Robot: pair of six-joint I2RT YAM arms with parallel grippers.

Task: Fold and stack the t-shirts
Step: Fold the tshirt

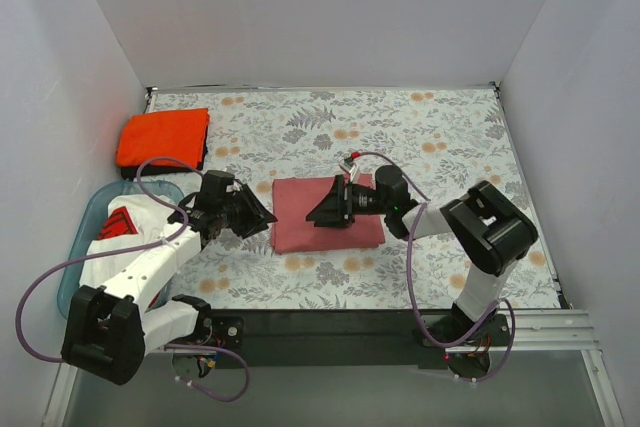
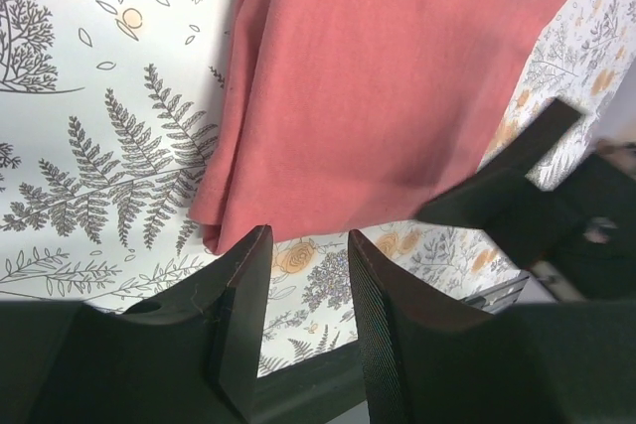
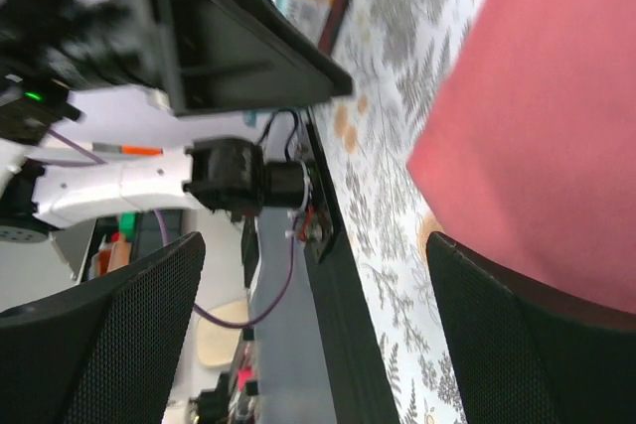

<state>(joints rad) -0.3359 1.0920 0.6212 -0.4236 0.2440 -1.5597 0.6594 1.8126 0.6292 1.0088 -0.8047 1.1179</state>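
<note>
Rose shirt (image 1: 330, 237) was seen folded flat at mid-tabletop (image 1: 430, 137), with both claws close by.
The left claw (image 1: 264, 215) was held narrowly parted and empty, just beside the shirt's left edge. The right claw (image 1: 318, 211) was spread wide and empty over the shirt. An orange shirt (image 1: 163, 137) was seen folded at the far left corner.
</note>
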